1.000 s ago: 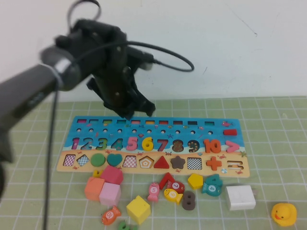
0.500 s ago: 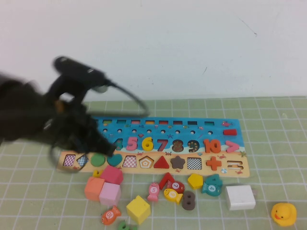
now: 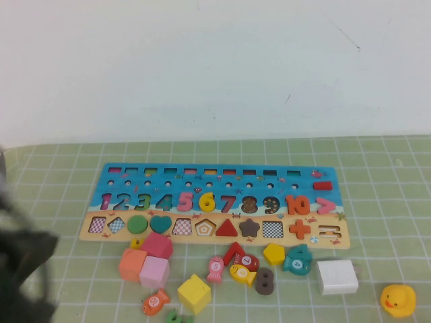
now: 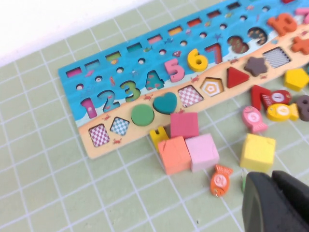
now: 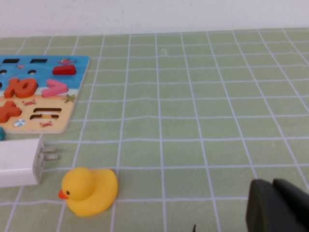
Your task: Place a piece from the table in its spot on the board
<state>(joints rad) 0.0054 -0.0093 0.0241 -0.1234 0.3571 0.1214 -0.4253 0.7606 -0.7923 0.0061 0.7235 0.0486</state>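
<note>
The yellow "6" (image 3: 207,201) lies in its slot among the numerals on the board (image 3: 269,182), between the pink 5 and the red 7. It also shows in the left wrist view (image 4: 197,59), seated in the board (image 4: 126,72). My left gripper (image 4: 271,176) is shut and empty, high over the table (image 3: 377,175) at the left. In the high view only a dark blur of the left arm (image 3: 23,266) shows at the lower left. My right gripper (image 5: 273,183) is shut and empty over bare cloth right of the board (image 5: 79,77).
Loose pieces lie in front of the board: pink and orange cubes (image 3: 145,259), the yellow cube (image 3: 194,294), small fish (image 3: 242,273), a yellow hexagon (image 3: 274,254), a brown 8 (image 3: 264,281). A white charger (image 3: 338,276) and a yellow duck (image 3: 398,299) sit at the front right.
The left arm has swung from above the board's back edge down to the lower left, nearly out of the high view. The yellow 6 has stayed in its slot.
</note>
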